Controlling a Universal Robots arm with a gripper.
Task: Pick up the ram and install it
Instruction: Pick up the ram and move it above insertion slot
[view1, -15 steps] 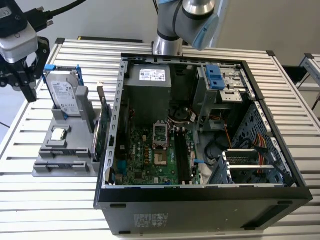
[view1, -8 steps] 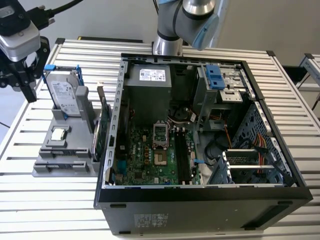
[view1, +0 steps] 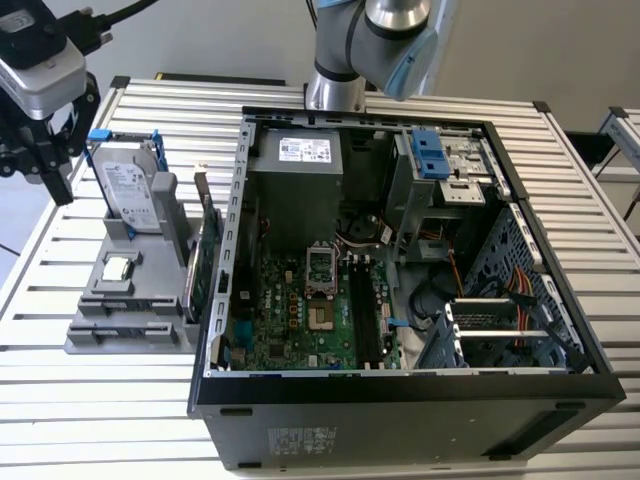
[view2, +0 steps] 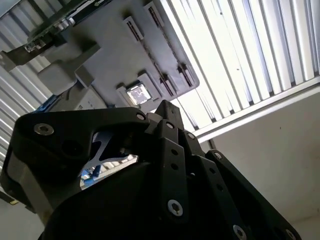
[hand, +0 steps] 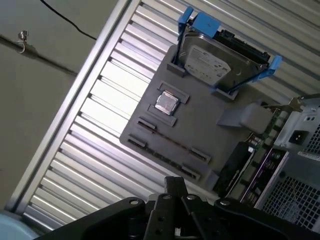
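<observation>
Little can be confirmed done. The gripper (hand: 173, 186) hangs near the counter (hand: 85, 150) edge with its fingers pressed together on nothing, apart from the grey holder (hand: 200, 130). I cannot pick out the ram: the holder's grooves look bare, and the motherboard (view1: 290, 310) slots are too dark to judge. There is open room around — the case (view1: 236, 200) wall is well apart.

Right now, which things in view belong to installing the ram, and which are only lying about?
Job: gripper; ram, probably the thin dark strip in the grey tray; motherboard's black slots.
Lying about: hard drive; silver chip; green expansion card.
</observation>
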